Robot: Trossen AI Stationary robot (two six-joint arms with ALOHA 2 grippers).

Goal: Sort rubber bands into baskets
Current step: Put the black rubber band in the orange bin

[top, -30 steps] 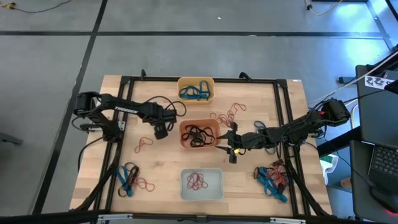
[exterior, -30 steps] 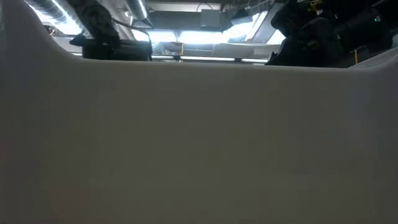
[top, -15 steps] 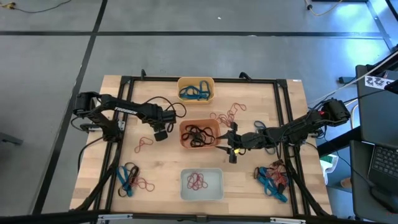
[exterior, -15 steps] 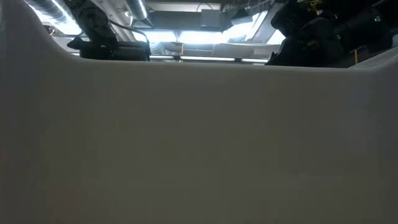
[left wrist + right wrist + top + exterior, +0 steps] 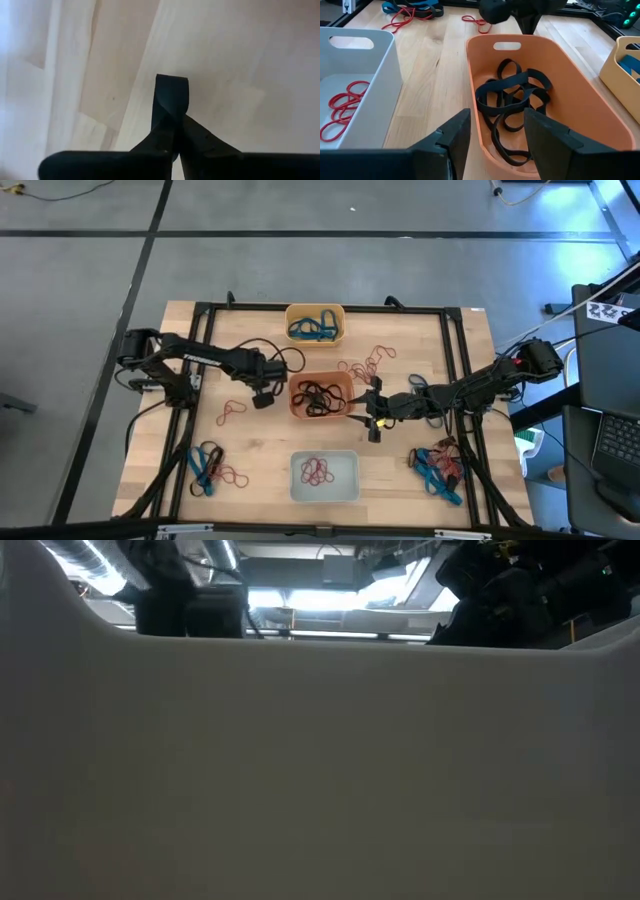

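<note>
Black rubber bands [image 5: 512,100] heaped in red-orange plastic tub [image 5: 321,396] at table centre; blue ones in yellow-orange tub [image 5: 315,325] beyond, red ones in whitish tub [image 5: 324,476] nearer. Loose bands scattered on wooden table [image 5: 260,440]. Left gripper [image 5: 262,396] just beside red-orange tub, fingers [image 5: 170,107] pressed together, holding a black rubber band. Right gripper [image 5: 374,421] at opposite side, fingers apart.

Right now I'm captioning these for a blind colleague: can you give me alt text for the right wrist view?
An orange basket holding tangled black rubber bands fills the middle, seen past the right gripper with its fingers apart. A white basket beside it holds red rubber bands; the left gripper hangs beyond the orange basket.
</note>
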